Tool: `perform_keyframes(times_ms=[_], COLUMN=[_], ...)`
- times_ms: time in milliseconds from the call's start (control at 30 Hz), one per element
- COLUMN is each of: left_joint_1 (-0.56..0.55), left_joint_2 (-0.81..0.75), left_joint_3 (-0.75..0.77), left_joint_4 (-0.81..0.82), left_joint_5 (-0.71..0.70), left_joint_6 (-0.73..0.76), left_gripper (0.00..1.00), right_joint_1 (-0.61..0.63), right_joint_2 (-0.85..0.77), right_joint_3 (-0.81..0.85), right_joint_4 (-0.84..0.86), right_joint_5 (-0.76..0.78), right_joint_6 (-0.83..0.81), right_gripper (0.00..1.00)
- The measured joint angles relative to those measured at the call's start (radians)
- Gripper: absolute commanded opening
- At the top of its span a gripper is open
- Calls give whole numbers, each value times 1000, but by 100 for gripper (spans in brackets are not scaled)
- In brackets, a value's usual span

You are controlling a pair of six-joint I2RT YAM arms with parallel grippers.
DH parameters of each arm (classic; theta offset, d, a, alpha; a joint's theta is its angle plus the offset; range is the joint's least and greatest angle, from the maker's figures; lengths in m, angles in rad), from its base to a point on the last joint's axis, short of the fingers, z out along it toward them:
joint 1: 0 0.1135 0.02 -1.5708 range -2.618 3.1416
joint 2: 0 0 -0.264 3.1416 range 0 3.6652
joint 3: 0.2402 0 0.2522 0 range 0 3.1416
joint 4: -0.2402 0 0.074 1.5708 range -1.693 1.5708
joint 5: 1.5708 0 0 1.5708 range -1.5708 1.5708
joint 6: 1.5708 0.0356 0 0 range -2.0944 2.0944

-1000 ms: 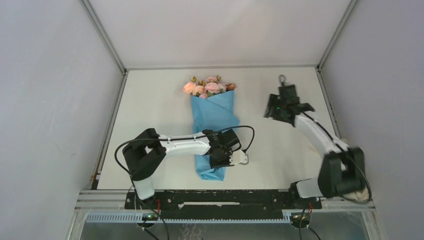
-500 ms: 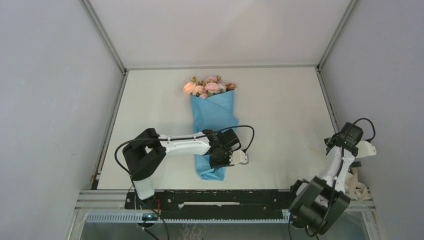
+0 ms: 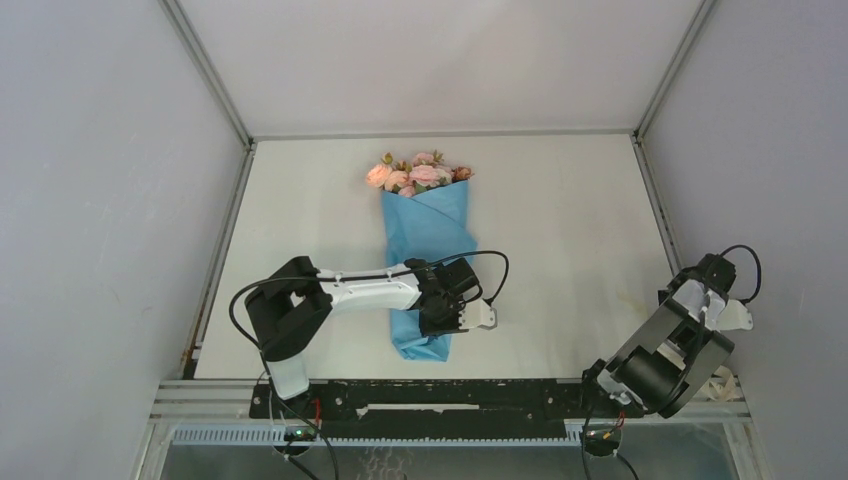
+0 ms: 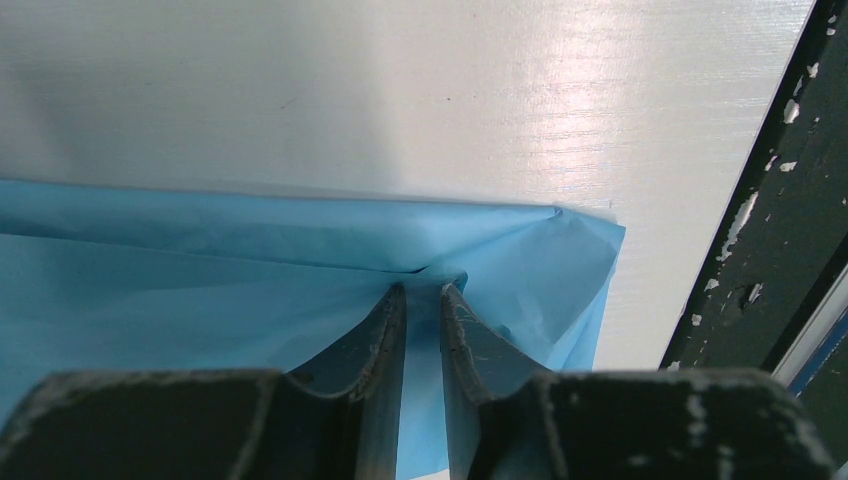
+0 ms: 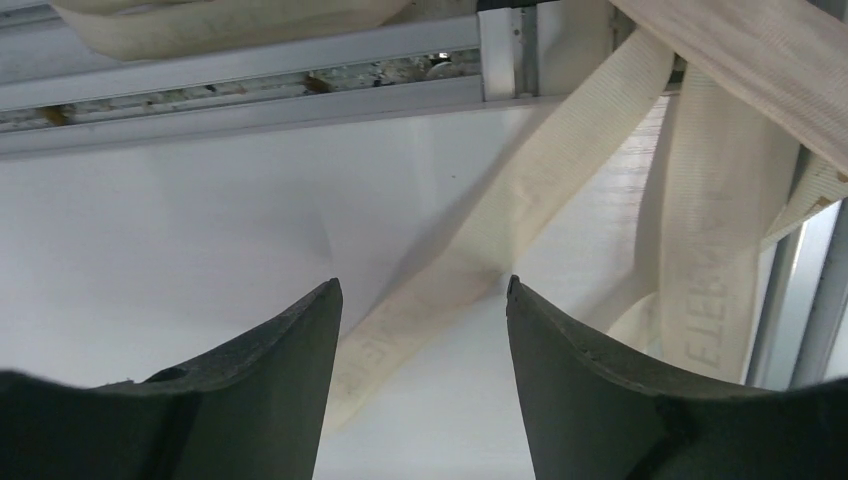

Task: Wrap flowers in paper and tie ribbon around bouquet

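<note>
The bouquet lies in the middle of the table. Its pink and peach flowers (image 3: pixel 420 175) poke out of the far, wide end of the light blue paper (image 3: pixel 430 225) cone. My left gripper (image 4: pixel 423 290) is shut on a fold of the paper (image 4: pixel 200 270) near the cone's narrow near end, fingers (image 3: pixel 445 312) across it. My right arm (image 3: pixel 690 320) is folded up at the table's right edge. There my right gripper (image 5: pixel 420 285) hangs open above the cream ribbon (image 5: pixel 560 170), which lies in loose loops and touches neither finger. Only a bit of ribbon (image 3: pixel 722 380) peeks out behind that arm.
An aluminium frame rail (image 5: pixel 250 85) runs along the table edge just beyond the ribbon. A dark chipped rail (image 4: pixel 790 200) borders the table near the cone's tip. Grey walls enclose the table on three sides.
My right arm has swung from the far right part of the table back to the near right edge, over the ribbon. The left gripper and the bouquet have not moved.
</note>
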Motion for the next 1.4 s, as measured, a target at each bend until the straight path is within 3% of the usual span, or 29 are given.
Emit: perform_keyframes(times_ms=[200,333,367,467,567,833,900,1000,1133,1267,1400], left_joint_1=[0,0,0,0,0,0,0,0,0,0,-1], left_joint_2=[0,0,0,0,0,0,0,0,1,1,2], left_joint_3=[0,0,0,0,0,0,0,1,1,1,1], left_joint_4=[0,0,0,0,0,0,0,0,0,0,0], left_joint_5=[-2,-2,-2,-2,-2,-2,-2,-2,-3,-3,-4], left_joint_6=[0,0,0,0,0,0,0,0,0,0,0], left_gripper=[25,25,25,25,25,25,25,25,24,24,24], right_joint_1=[40,40,40,40,42,79,163,384,735,1053,1137], right_joint_2=[12,106,132,190,201,167,151,114,20,-168,-412], right_joint_3=[3,49,68,111,121,77,74,123,372,653,749], right_joint_4=[39,29,30,29,55,167,169,127,30,71,112], right_joint_5=[62,113,127,155,142,-17,-80,-203,-273,-249,-200], right_joint_6=[29,51,52,43,35,-66,-87,-115,-164,-241,-303], right_gripper=[75,71,66,39,0,0,0,0,0,0,0])
